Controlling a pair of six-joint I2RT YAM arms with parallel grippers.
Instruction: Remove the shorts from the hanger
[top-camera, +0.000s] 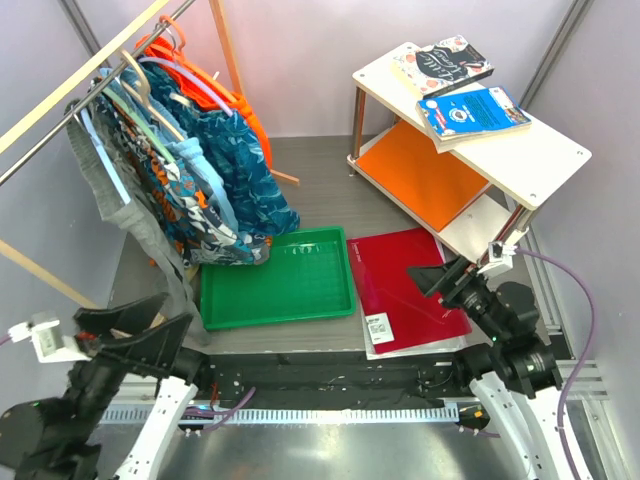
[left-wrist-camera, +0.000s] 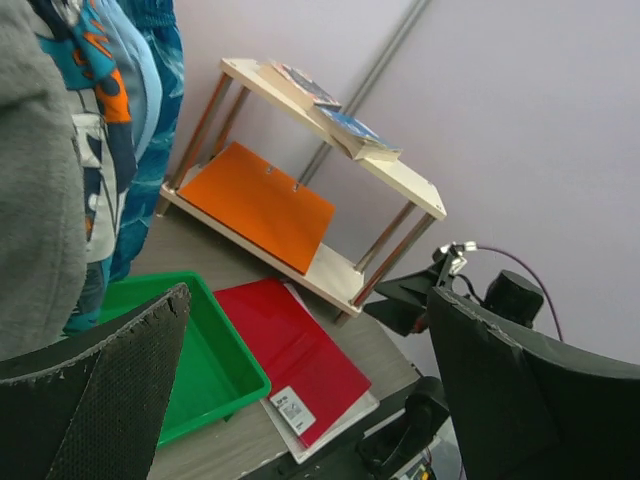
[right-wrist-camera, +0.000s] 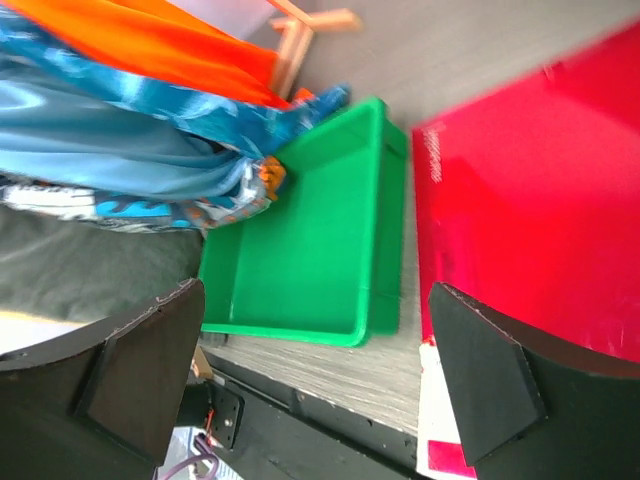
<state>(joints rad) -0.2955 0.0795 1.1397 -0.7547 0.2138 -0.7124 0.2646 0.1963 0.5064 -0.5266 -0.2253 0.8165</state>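
Observation:
The grey shorts (top-camera: 118, 200) hang at the near end of a clothes rail (top-camera: 45, 150) at the far left, their hem trailing down to the table. The floral blue, orange and white shorts (top-camera: 215, 185) hang behind them on pale hangers (top-camera: 150, 95). My left gripper (top-camera: 138, 335) is open and empty, just below and beside the grey hem. The left wrist view shows grey cloth (left-wrist-camera: 35, 200) and floral cloth (left-wrist-camera: 110, 100) at upper left of its open gripper (left-wrist-camera: 308, 300). My right gripper (top-camera: 440, 278) is open and empty above the red folder (top-camera: 405, 285), and the right wrist view shows it open (right-wrist-camera: 318, 292).
A green tray (top-camera: 280, 318) lies on the table under the hanging clothes. The red folder lies on a white sheet to its right. A two-tier wooden shelf (top-camera: 540, 160) with books (top-camera: 470, 110) and an orange panel (top-camera: 420, 175) stands at the back right.

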